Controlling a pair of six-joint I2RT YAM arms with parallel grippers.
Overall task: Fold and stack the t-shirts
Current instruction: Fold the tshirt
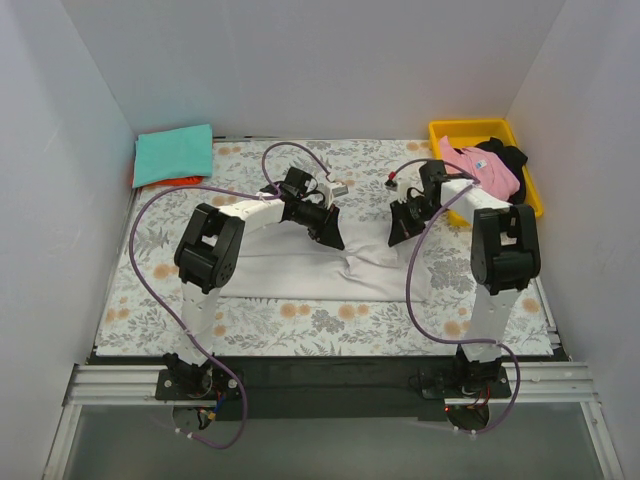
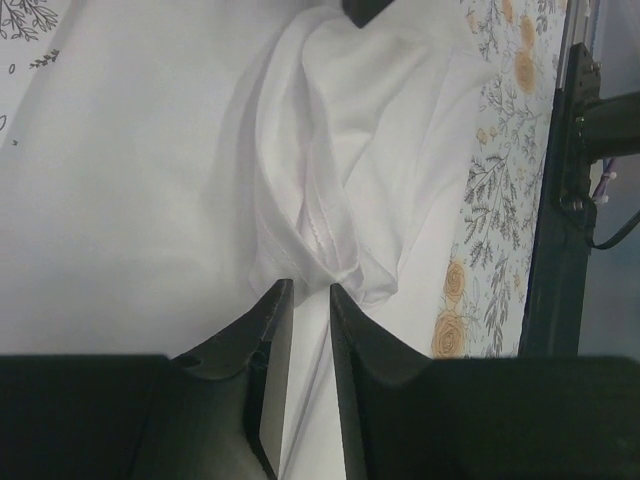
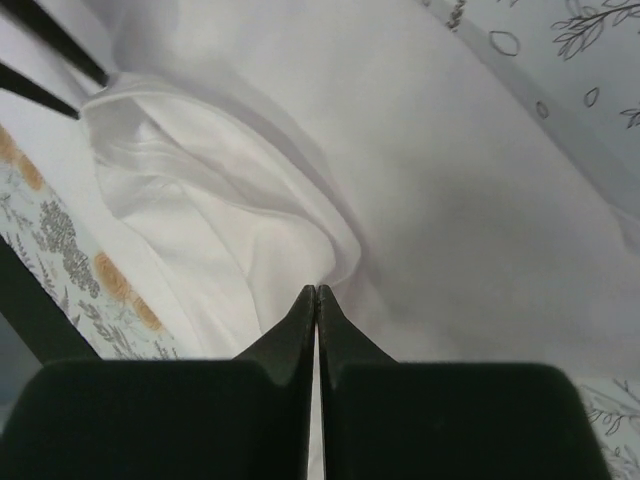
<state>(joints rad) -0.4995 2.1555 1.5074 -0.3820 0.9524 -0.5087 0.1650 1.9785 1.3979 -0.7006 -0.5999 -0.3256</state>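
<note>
I'm pinching the soft white cloth t-shirt point(image 1: 300, 275), lying lengthwise left-right, in right gripper point(image 3: 316, 292); collar direction unclear.

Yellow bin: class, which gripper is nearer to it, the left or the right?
Right. The right gripper rests on the white t-shirt, a little left of the yellow bin; the left gripper is farther left on the same shirt.
</note>
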